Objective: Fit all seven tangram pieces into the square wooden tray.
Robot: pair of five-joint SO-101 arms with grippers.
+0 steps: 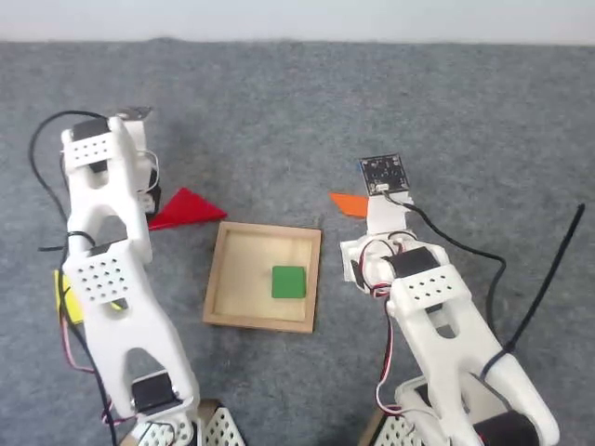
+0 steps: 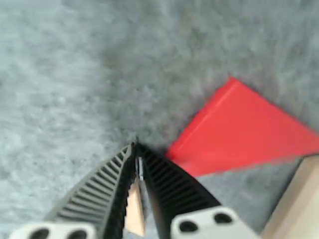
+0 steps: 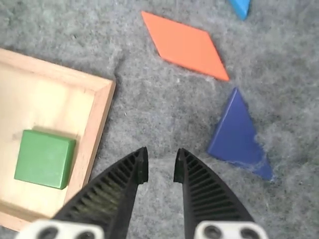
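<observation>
Felt covers the worktop. At far left a yellow piece lies partly hidden beneath the left arm. The left gripper is closed and empty, its tips just beside the red triangle, which lies off the far left corner of the wooden tray. Inside the tray, toward its right wall, sits the green square. The right gripper hangs over bare felt right of the tray, slightly parted, holding nothing. Beyond it lies the orange parallelogram; to its right is a dark blue triangle, with a light blue piece farther off.
</observation>
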